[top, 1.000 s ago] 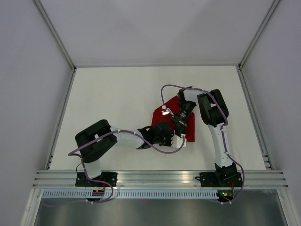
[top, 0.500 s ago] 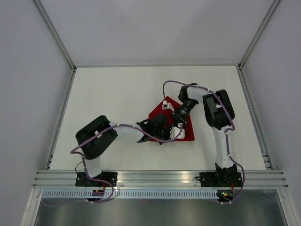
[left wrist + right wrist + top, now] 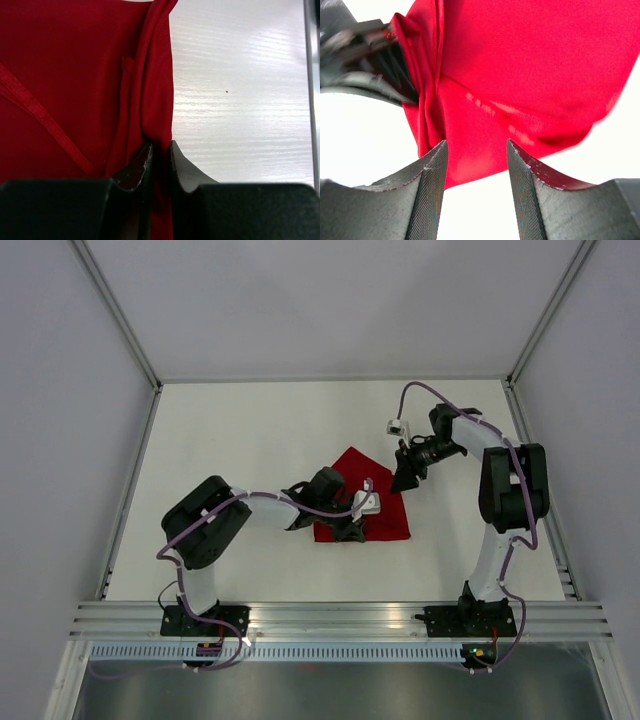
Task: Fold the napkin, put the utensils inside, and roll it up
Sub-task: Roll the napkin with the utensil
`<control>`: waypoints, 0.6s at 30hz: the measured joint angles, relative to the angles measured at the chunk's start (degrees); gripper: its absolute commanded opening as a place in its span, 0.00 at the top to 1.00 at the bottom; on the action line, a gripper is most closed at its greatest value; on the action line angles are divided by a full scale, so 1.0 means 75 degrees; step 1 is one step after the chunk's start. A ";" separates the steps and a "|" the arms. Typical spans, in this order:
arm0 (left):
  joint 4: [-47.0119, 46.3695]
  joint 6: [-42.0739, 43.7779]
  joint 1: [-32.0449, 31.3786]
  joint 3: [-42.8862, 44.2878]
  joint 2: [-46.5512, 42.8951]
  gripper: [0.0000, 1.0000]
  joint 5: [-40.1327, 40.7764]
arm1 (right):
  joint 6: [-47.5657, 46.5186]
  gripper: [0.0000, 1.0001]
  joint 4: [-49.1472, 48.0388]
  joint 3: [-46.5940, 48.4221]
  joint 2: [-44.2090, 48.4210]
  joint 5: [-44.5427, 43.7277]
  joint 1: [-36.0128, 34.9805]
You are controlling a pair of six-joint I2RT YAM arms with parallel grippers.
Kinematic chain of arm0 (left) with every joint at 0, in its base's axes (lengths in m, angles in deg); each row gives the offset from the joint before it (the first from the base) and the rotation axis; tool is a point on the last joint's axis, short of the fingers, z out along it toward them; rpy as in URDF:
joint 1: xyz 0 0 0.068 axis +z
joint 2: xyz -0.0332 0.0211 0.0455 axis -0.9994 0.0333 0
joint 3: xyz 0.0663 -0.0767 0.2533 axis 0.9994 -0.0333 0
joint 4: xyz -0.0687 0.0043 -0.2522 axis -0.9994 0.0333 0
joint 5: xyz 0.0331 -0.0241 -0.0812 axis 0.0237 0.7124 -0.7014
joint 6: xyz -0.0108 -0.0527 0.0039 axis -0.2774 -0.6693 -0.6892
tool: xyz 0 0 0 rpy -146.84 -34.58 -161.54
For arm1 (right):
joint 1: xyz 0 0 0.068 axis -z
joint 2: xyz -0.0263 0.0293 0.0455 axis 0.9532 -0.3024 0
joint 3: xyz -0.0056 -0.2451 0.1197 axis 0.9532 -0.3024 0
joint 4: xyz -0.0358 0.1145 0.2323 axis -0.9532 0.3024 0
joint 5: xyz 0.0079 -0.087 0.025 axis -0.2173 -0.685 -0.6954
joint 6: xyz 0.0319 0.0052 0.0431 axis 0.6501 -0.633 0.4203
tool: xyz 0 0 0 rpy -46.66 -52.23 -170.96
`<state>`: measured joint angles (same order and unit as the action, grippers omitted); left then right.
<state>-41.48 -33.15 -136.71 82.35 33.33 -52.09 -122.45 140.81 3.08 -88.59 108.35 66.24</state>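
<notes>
The red napkin (image 3: 385,515) lies partly folded on the white table, right of centre. My left gripper (image 3: 350,532) is at its near-left edge and is shut on a bunched fold of the cloth (image 3: 161,149). The napkin (image 3: 75,75) fills the left of the left wrist view, with a hem line running across it. My right gripper (image 3: 406,480) is open and empty, just off the napkin's far-right edge. In the right wrist view its fingertips (image 3: 476,145) frame the napkin (image 3: 530,65), with the left gripper (image 3: 365,55) at the upper left. The utensils are out of view.
The white table (image 3: 250,440) is enclosed by grey walls at the back and sides. An aluminium rail (image 3: 330,620) runs along the near edge by the arm bases. Purple cables loop off both arms.
My right gripper has let go and pulled back up and to the right, off the napkin. More of the napkin now shows. My left gripper has stayed shut on the cloth and shifted slightly.
</notes>
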 measured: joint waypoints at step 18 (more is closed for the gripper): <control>-0.1075 -0.1973 0.0839 -0.0017 0.0845 0.98 -0.2256 | -0.0332 0.32 -0.5249 -0.6324 0.5260 -0.2498 -0.2771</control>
<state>-49.54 -47.95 -130.42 82.21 39.67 -69.01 -124.94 101.45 -44.35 -49.14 89.62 45.46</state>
